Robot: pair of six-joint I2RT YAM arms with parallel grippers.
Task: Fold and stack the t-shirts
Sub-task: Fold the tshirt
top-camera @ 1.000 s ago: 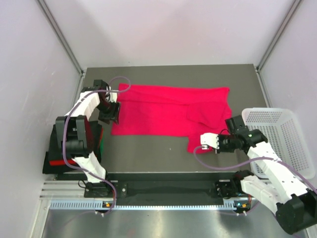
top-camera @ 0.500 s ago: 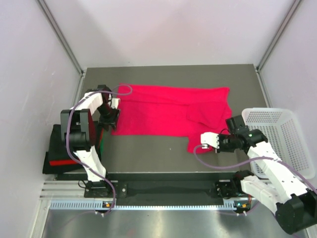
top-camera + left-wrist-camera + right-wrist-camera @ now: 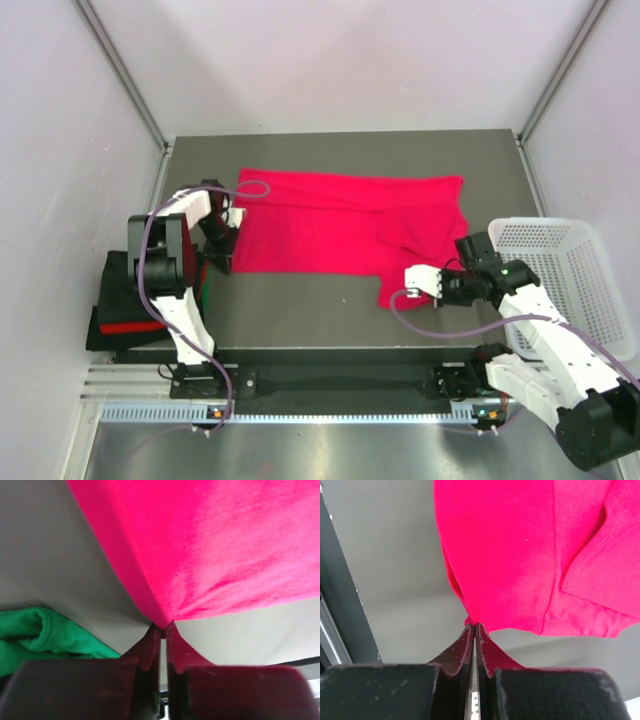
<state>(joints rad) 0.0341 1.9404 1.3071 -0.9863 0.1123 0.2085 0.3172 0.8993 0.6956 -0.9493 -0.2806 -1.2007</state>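
Observation:
A bright magenta-red t-shirt (image 3: pixel 340 225) lies spread across the dark table (image 3: pixel 300 310), one sleeve folded over on its right half. My left gripper (image 3: pixel 222 262) is at the shirt's near left corner. In the left wrist view its jaws (image 3: pixel 164 626) are shut on that corner of the cloth (image 3: pixel 225 545). My right gripper (image 3: pixel 403 292) is at the near right corner, and in the right wrist view it (image 3: pixel 475 625) is shut on the hem (image 3: pixel 510 545). A pile of folded black, red and green t-shirts (image 3: pixel 125 305) lies on the table's near left corner, partly hidden by the left arm.
A white plastic mesh basket (image 3: pixel 570 280) stands at the table's right edge, beside the right arm. The green folded cloth (image 3: pixel 40 635) lies close to the left of the left fingers. Pale walls enclose the table at the back and on both sides.
My left gripper slid toward me along the shirt's left edge to its near corner and closed on it. The right gripper and its corner have not moved.

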